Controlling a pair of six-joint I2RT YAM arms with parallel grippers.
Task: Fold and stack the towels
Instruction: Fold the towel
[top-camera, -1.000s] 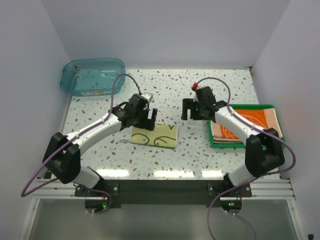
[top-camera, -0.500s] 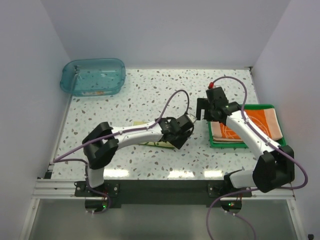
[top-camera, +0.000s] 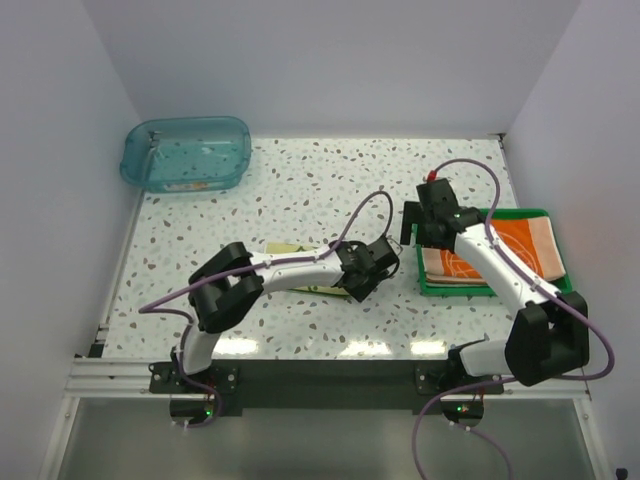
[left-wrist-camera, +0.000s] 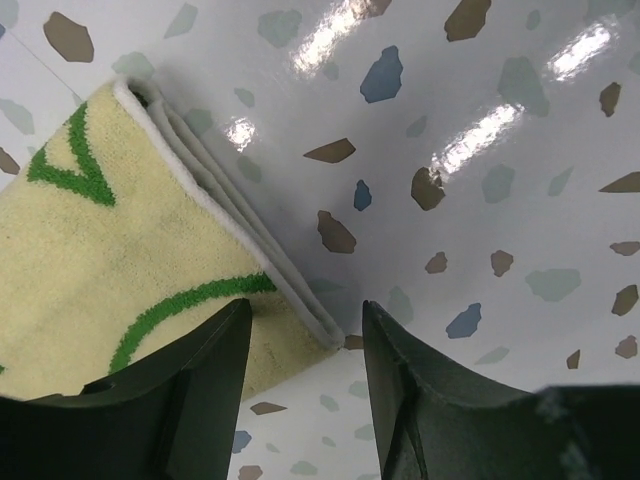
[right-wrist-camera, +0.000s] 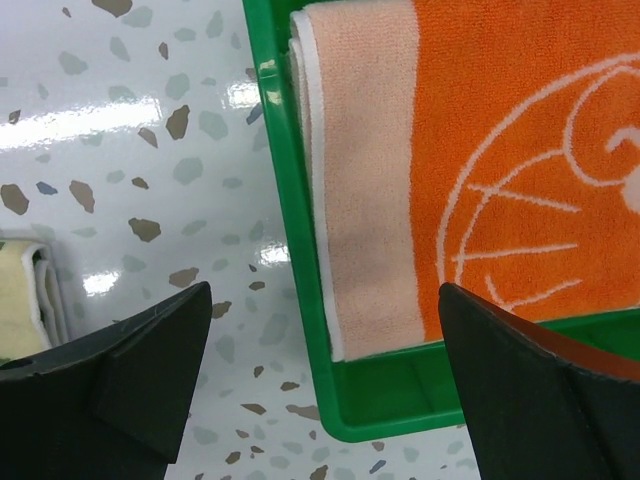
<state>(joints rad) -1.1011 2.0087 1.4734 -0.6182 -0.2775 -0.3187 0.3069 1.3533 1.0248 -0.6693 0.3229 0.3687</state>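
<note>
The left pincer (left-wrist-camera: 305, 320) hangs low over the bench (left-wrist-camera: 480, 120), its fingers part spread and straddling a corner of the folded yellow towel (left-wrist-camera: 120, 250), gripping nothing that I can see; that towel lies flat near mid-bench, green lines up. The right pincer (right-wrist-camera: 325, 300) is spread wide above the left rim of the green tray (right-wrist-camera: 400, 400); the folded orange towel (right-wrist-camera: 500, 130) lies in that tray.

orange towel (right-wrist-camera: 480, 150) lies in green tray (right-wrist-camera: 400, 395).
</note>
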